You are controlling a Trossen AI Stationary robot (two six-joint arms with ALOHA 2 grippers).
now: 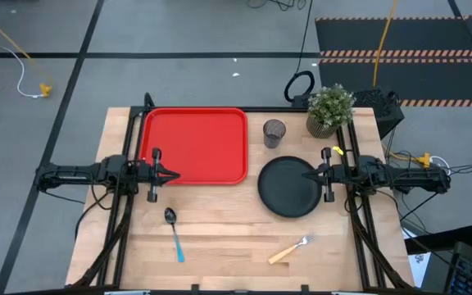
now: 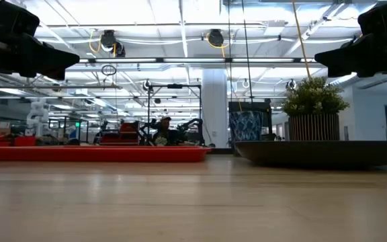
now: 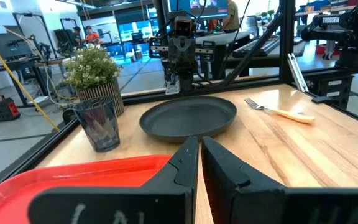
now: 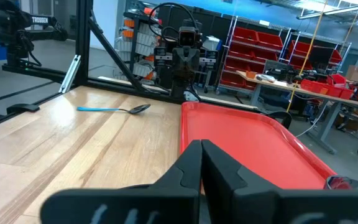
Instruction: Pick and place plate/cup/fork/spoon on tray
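The red tray [image 1: 195, 145] lies at the far left of the table. The black plate [image 1: 288, 186] lies to its right, the translucent cup [image 1: 274, 133] stands beyond the plate. The blue-handled spoon [image 1: 174, 233] and the orange-handled fork [image 1: 290, 249] lie near the front edge. My left gripper [image 1: 175, 174] is shut and empty, above the tray's near edge. My right gripper [image 1: 308, 174] is shut and empty, above the plate's right part. In the left wrist view I see the plate [image 3: 188, 116], cup [image 3: 99, 124] and fork [image 3: 278, 110]; in the right wrist view the tray [image 4: 247, 140] and spoon [image 4: 114, 109].
A potted green plant [image 1: 329, 111] stands at the far right corner, beside the cup. Bare wood lies between spoon and fork at the front. Black frame rails run along the table's left and right sides.
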